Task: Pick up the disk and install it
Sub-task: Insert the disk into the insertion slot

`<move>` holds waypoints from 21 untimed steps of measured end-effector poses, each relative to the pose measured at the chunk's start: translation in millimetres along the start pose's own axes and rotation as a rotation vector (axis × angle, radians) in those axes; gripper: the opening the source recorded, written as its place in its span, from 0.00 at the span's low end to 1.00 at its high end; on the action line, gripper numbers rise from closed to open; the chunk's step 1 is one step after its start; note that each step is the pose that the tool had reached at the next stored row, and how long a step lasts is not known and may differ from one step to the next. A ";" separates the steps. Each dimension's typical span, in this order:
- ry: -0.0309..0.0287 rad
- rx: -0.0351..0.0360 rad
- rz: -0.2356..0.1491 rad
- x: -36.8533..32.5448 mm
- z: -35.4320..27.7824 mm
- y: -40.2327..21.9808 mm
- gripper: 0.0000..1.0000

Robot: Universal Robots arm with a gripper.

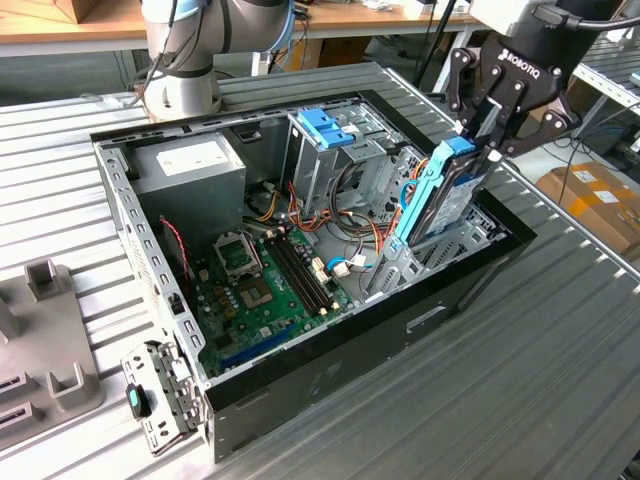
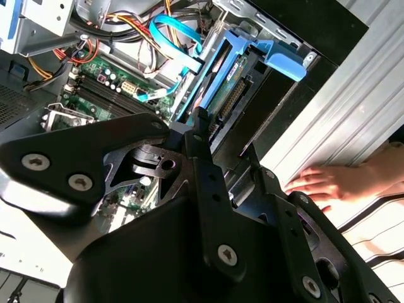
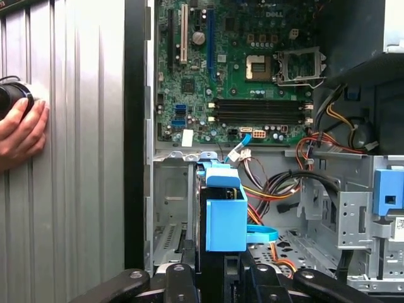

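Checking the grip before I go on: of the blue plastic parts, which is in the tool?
The blue-railed disk, standing on edge, held by the tool. The blue handle on the metal cage stands apart, untouched.

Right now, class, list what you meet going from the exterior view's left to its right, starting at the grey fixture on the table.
Grey fixture → power-supply box → blue handle atop the metal cage → disk in its blue rails → cardboard box.

The lower end of the disk (image 1: 452, 200) seems hidden within the case (image 1: 400, 330), and a hand (image 3: 19, 136) runs off-frame.
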State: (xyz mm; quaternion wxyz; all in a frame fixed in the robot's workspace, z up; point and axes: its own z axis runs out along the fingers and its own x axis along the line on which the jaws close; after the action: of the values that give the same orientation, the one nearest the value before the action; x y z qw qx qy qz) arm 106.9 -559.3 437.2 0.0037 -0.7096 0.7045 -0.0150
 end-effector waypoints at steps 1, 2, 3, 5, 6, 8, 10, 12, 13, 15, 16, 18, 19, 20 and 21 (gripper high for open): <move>0.0000 0.0000 0.000 -0.1 3.7 -0.5 0.35; 0.0000 0.0000 0.000 -0.1 5.8 -0.8 0.35; -0.0001 0.0000 0.000 -0.1 7.5 -1.0 0.35; -0.0001 0.0000 0.000 -0.2 11.9 -1.4 0.35; 0.0000 0.0000 0.000 -0.2 14.7 -1.6 0.35; 0.0000 0.0000 0.000 -0.3 18.8 -1.7 0.35; -0.0001 0.0000 0.000 -0.4 22.8 -1.8 0.35; 0.0000 0.0000 0.000 -0.4 27.2 -1.8 0.35; 0.0000 0.0000 0.000 -0.5 29.1 -1.8 0.35; 0.0001 0.0000 0.000 -0.5 33.4 -1.8 0.35; -0.0001 0.0000 0.000 -0.6 35.5 -1.7 0.35; 0.0000 0.0000 0.000 -0.6 40.8 -1.7 0.35; 0.0000 0.0000 0.000 -0.7 42.7 -1.6 0.35; -0.0001 0.0000 0.000 -0.7 44.7 -1.6 0.35; 0.0001 0.0000 0.000 -0.7 46.4 -1.5 0.35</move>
State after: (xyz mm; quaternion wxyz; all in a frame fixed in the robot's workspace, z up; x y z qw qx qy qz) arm 109.6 -559.3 390.8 0.0037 -0.7096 0.7045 -0.0150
